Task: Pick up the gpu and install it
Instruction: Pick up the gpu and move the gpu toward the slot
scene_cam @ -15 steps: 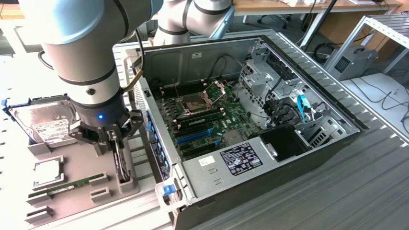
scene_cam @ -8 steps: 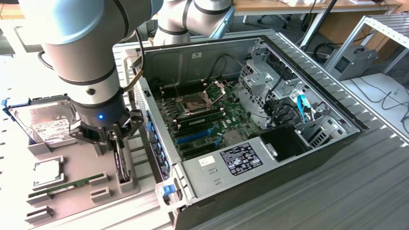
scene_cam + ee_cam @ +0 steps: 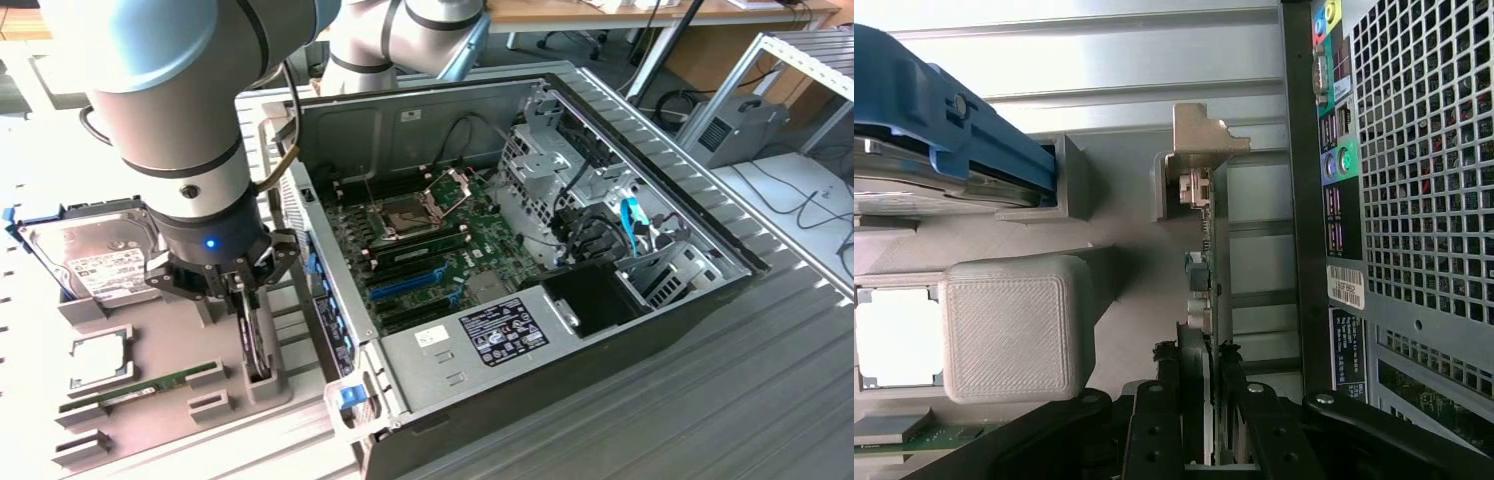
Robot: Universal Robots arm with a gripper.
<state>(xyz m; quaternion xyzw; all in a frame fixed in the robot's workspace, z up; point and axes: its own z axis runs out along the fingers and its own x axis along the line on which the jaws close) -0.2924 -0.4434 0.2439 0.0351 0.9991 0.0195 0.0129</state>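
Observation:
The gpu (image 3: 254,345) stands on its edge in a slot of the grey holder tray (image 3: 274,385), just beside the open computer case (image 3: 534,250). My gripper (image 3: 244,290) reaches straight down onto the card's upper edge. In the wrist view the thin card edge (image 3: 1204,260) runs between the two black fingers (image 3: 1159,420), which press on it from both sides. The gripper (image 3: 1199,400) is shut on the card, and the silver end bracket (image 3: 1199,135) sits at the card's far end. The card still rests in the holder.
A silver hard drive (image 3: 94,255) in a blue caddy (image 3: 944,140), a CPU (image 3: 100,360) and a green RAM stick (image 3: 147,385) lie on the tray. The case's rear panel (image 3: 1414,200) stands close beside the card. The motherboard has a blue slot (image 3: 407,283).

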